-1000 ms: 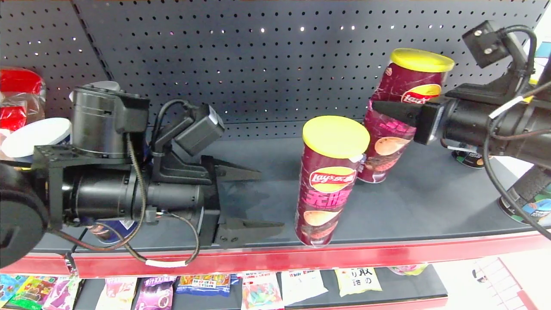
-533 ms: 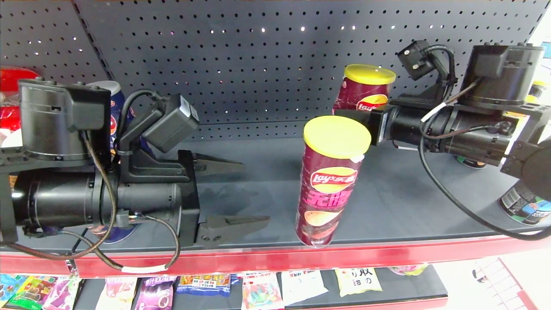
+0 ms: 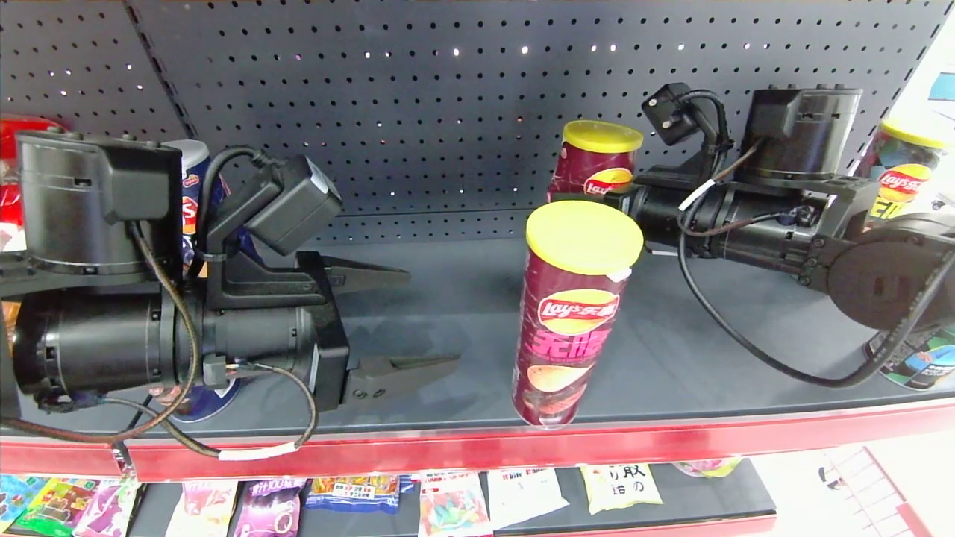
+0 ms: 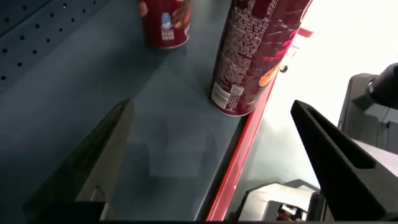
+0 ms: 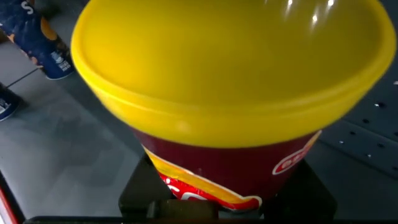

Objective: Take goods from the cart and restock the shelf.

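A maroon chip can with a yellow lid [image 3: 574, 313] stands upright near the shelf's red front edge [image 3: 522, 447]. Behind it is a second, matching can [image 3: 597, 160], with my right gripper [image 3: 586, 196] shut on its side; its base is hidden by the front can. In the right wrist view that held can [image 5: 230, 68] sits right above my right gripper [image 5: 214, 208]. My left gripper [image 3: 433, 321] hangs open over the shelf, left of the front can and apart from it. The left wrist view has my left gripper [image 4: 211, 168] empty, and the front can [image 4: 249, 56] beyond it.
A blue can [image 3: 192, 194] stands behind my left arm. More cans [image 3: 903, 175] stand at the shelf's right end. The pegboard wall [image 3: 448, 112] closes the back. Snack packets [image 3: 448, 500] lie on the lower shelf. Bare shelf floor [image 3: 709, 350] lies right of the front can.
My right arm has carried its can leftward and deeper toward the pegboard, now upright behind the front can. My left gripper has drawn back to the left, still open.
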Controlling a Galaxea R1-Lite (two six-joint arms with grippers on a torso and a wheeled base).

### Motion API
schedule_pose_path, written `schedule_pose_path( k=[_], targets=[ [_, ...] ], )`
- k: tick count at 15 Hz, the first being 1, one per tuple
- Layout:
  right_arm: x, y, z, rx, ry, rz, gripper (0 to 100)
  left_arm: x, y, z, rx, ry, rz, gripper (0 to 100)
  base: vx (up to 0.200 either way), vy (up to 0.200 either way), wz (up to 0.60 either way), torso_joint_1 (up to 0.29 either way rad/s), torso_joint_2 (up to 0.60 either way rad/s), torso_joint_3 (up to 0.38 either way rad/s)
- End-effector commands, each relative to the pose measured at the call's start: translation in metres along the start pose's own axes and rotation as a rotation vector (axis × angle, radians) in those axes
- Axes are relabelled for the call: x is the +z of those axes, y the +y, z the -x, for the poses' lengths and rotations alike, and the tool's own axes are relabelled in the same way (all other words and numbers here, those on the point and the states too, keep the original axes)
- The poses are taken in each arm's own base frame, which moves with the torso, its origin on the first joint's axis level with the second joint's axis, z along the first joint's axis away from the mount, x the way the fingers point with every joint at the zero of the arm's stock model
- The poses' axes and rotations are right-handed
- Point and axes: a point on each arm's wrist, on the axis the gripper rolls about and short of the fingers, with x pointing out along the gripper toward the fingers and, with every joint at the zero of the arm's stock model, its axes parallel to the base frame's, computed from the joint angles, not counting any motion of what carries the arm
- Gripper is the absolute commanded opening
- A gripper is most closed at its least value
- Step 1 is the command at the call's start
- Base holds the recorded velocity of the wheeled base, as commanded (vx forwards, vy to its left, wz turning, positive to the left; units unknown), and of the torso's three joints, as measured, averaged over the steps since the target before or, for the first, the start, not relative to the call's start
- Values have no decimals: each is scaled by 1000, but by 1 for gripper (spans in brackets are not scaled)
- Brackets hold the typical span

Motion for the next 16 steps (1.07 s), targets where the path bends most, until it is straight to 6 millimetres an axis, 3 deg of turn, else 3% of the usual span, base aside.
schedule_pose_path(
  k=[1, 5, 6, 10, 16],
  targets=[
    [-3, -2, -8, 0, 6, -1, 0, 0, -1, 0, -3, -1, 0, 100, 0, 0, 0, 0, 0, 0],
    [-6, -3, -11, -1, 15, -5, 0, 0, -1, -1, -4, -1, 0, 100, 0, 0, 0, 0, 0, 0],
    [-6, -3, -11, -1, 14, -4, 100, 0, -1, -1, -4, -1, 0, 100, 0, 0, 0, 0, 0, 0],
    [-5, -2, -7, -6, 14, -4, 100, 0, -1, -1, -4, -1, 0, 100, 0, 0, 0, 0, 0, 0],
    [1, 7, 29, -34, 6, -1, 100, 1, -1, -1, -1, -2, -3, 100, 0, 0, 0, 0, 0, 0]
  ],
)
